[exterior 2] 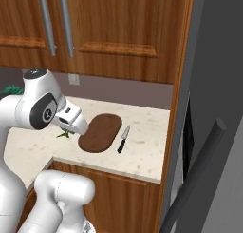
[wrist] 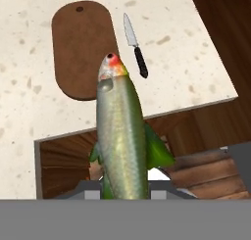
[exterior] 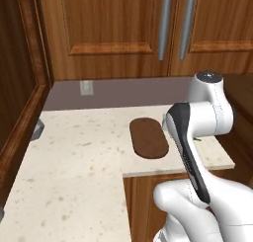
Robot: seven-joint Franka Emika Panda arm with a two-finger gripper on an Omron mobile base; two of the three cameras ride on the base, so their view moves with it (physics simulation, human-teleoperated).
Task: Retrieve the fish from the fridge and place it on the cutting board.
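Note:
In the hand view the fish (wrist: pixel 121 136), olive-green with a red and yellow head, stands between the fingers of my gripper (wrist: pixel 125 187), which is shut on its tail end. Its head points at the cutting board (wrist: pixel 81 48), a dark brown board with rounded corners lying flat on the counter. The fish hangs above the counter's front edge, short of the board. In the right base view a green bit of the fish (exterior 2: pixel 63 134) peeks out under my arm, left of the cutting board (exterior 2: pixel 100 132). The board (exterior: pixel 148 137) lies by my forearm. The grey fridge (exterior 2: pixel 209 84) stands at the right.
A black-handled knife (wrist: pixel 136 48) lies just right of the board, also the knife (exterior 2: pixel 123 139) between board and fridge. Wooden cabinets (exterior: pixel 108 33) hang above the speckled counter (exterior: pixel 74 157). A wall outlet (exterior: pixel 86 88) sits behind. The fridge's dark handle (exterior 2: pixel 199 170) juts out at lower right.

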